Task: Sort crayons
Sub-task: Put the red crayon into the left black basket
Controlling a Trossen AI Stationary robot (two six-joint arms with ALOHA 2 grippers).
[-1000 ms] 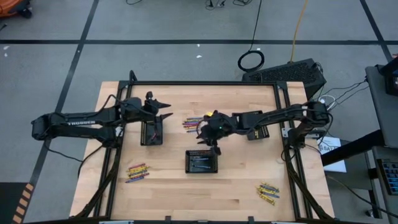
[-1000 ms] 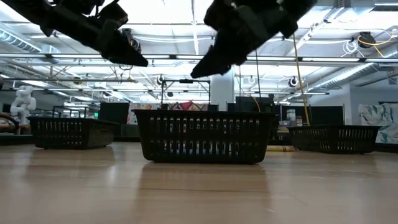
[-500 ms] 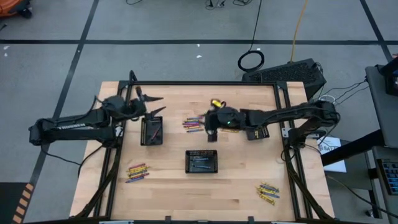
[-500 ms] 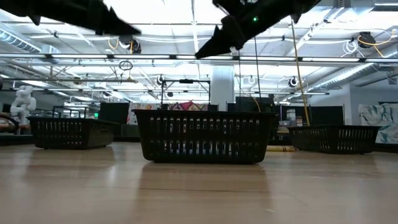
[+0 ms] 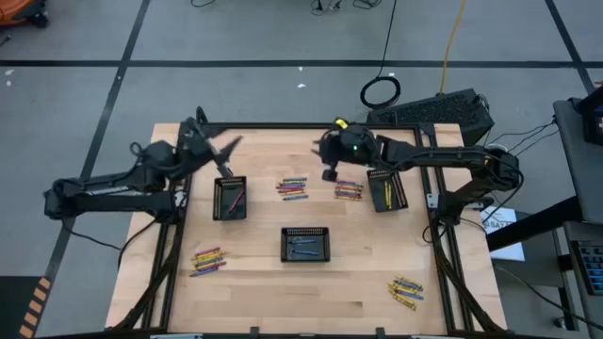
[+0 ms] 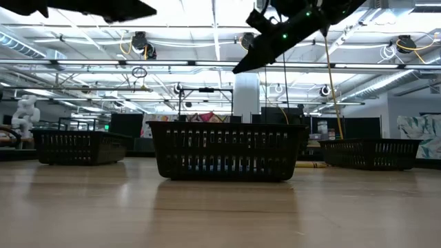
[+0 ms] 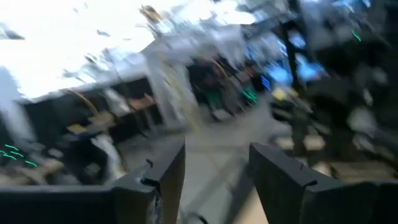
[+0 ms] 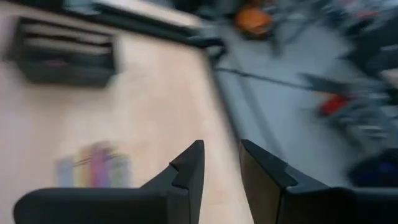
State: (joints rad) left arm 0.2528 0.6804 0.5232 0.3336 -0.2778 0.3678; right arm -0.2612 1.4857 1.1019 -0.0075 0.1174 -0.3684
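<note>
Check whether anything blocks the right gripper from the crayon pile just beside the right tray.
Nothing visible does. The right gripper hangs open above bare table, with the crayon pile lying uncovered between it and the right tray.

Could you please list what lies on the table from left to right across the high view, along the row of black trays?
Left black tray → loose mixed-colour crayon pile → second small crayon pile → right black tray holding yellow crayons.
</note>
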